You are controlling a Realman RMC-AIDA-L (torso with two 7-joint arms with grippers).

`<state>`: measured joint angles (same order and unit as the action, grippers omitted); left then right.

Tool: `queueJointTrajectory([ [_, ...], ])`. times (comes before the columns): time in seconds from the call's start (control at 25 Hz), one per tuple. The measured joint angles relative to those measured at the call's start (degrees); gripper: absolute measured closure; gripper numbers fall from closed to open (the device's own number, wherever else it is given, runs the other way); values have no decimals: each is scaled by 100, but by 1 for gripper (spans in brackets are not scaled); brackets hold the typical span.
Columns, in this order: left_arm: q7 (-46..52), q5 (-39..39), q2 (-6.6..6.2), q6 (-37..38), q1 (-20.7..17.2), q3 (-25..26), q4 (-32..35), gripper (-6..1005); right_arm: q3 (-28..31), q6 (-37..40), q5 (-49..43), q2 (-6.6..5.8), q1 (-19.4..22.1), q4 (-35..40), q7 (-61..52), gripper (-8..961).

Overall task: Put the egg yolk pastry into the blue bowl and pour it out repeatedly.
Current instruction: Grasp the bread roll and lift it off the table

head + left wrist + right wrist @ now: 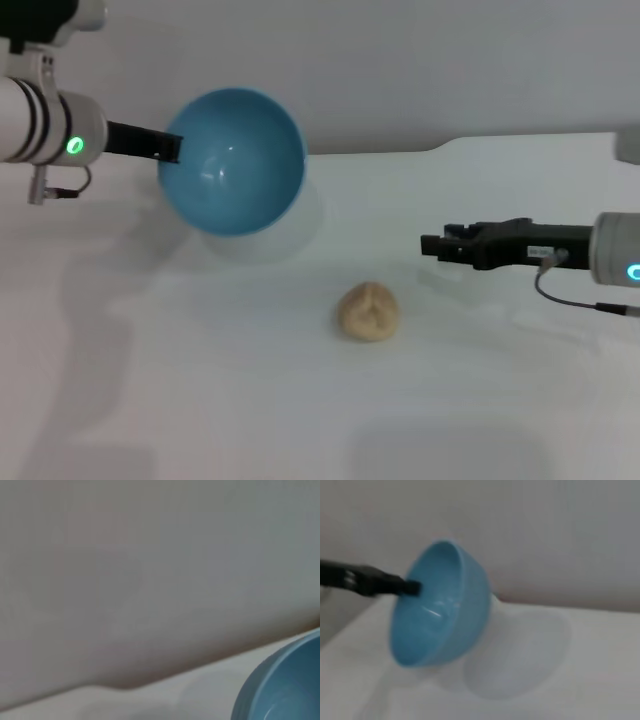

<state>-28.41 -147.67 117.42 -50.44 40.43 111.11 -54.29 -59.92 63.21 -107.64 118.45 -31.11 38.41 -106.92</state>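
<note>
The blue bowl (235, 165) hangs tipped on its side above the white table at the back left, its opening facing me and nothing inside it. My left gripper (172, 148) is shut on its left rim. The right wrist view shows the same bowl (440, 610) with that gripper's dark finger (409, 586) over the rim, and the bowl's edge (285, 690) fills a corner of the left wrist view. The egg yolk pastry (368, 311), a tan creased ball, lies on the table in the middle. My right gripper (432, 246) hovers to the pastry's right and slightly behind it, holding nothing.
The white table (250, 400) spreads across the view, its back edge meeting a grey wall (450, 70). The bowl's shadow (270, 235) falls on the table under it.
</note>
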Motion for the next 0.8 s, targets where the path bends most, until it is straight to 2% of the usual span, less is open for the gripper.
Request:
queueJointTrajectory([
  [0.12, 500, -568, -5, -670, 2, 125, -452, 999, -219, -218, -235, 6, -164, 2, -195, 495],
  [0.16, 500, -568, -5, -670, 2, 125, -452, 999, -314, -288, -260, 7, -216, 5, -229, 495],
  [0.2, 621, -795, -11, -1173, 11, 221, -748, 999, -439, -363, -269, 6, -274, 4, -265, 495],
  [0.4, 615, -887, -12, -1840, 34, 263, -964, 999, -962, -940, -316, 7, -548, -27, -630, 495],
  [0.6, 620, -903, -8, -2132, 24, 247, -975, 1000, -1489, -1114, -477, 3, -869, -134, -1069, 495],
  [0.8, 641, -911, 0, -2225, 7, 238, -979, 1000, -1746, -1122, -624, 25, -955, -147, -1370, 494],
])
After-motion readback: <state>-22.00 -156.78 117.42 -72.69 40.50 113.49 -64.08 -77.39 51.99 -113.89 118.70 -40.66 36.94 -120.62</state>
